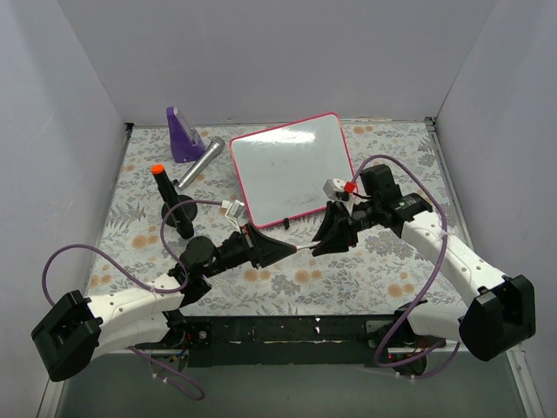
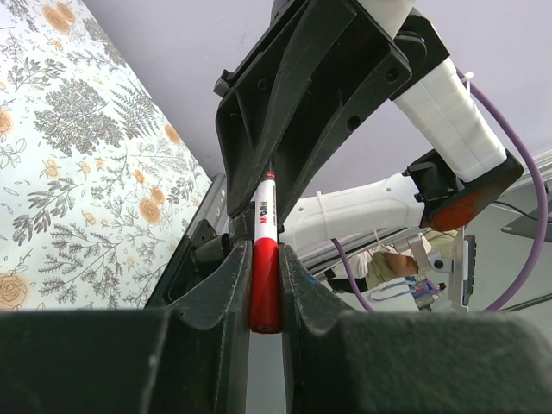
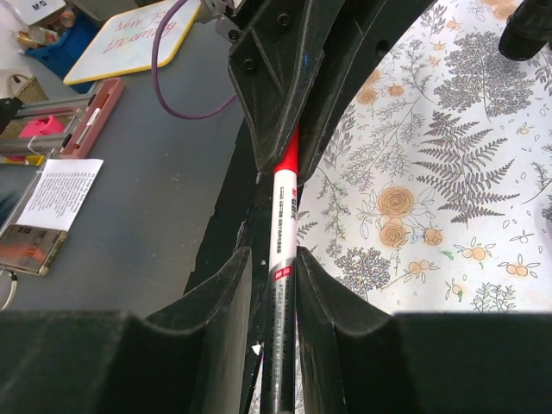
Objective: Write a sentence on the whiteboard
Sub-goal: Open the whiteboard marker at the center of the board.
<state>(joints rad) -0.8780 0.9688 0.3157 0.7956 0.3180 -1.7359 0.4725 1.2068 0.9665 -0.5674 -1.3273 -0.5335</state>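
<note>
Left gripper (image 2: 264, 289): narrow, the two fingers press on the red cap end of the marker (image 2: 263, 216).
Right gripper (image 3: 283, 280): narrow too, around but not yet closed on the white barrel of the same marker.
Marker: it is held by the left gripper, nearly level, above the floral cloth (image 1: 130, 226).
Whiteboard (image 1: 296, 165): flat on the cloth, a little turned, behind the grippers; its near edge is just beside the right gripper.
Far left: a purple object (image 1: 181, 135), a silver microphone (image 1: 202, 161), a black post with orange top (image 1: 164, 196).
</note>
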